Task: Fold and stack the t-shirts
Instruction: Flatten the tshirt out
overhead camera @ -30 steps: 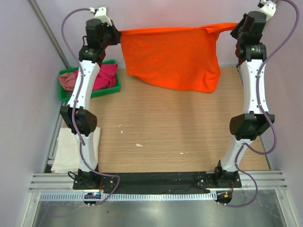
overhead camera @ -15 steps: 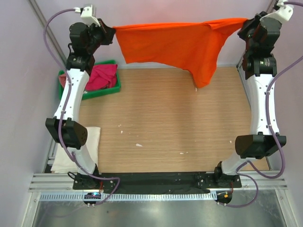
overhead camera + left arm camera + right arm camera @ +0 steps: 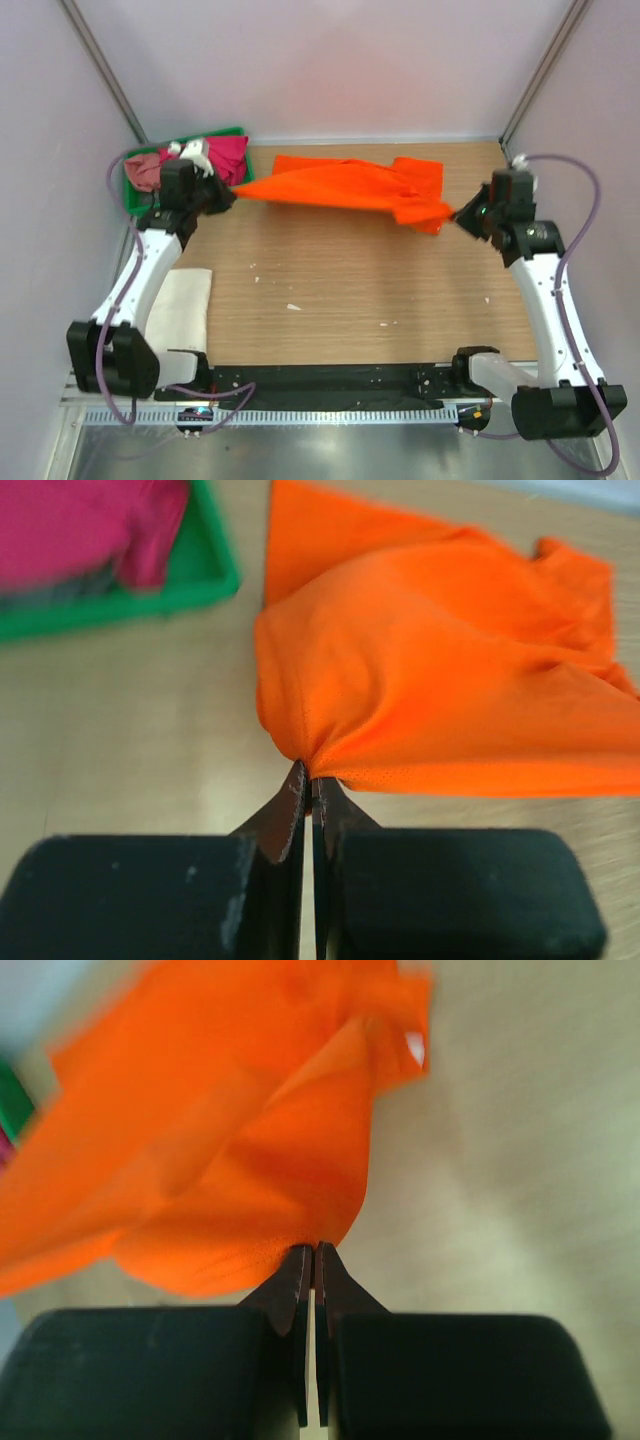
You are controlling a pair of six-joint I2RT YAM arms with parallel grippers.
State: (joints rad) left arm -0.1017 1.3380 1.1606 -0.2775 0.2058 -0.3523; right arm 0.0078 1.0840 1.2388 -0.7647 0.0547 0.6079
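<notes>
A bright orange t-shirt is stretched low over the wooden table between both arms, its far part lying on the wood. My left gripper is shut on the shirt's left corner, its jaws pinched together on the cloth. At the right, my right gripper is shut on the other corner. A magenta t-shirt and a dusty pink t-shirt lie in the green tray at the back left. A folded white t-shirt lies at the table's left edge.
The green tray's rim sits just left of the orange cloth. Walls close in the back and both sides. The arm bases stand on a black bar at the near edge. Small white specks dot the wood.
Both arms have swung down and toward the near side, bringing the orange t-shirt from hanging high at the back to low over the table. Both grips have held.
</notes>
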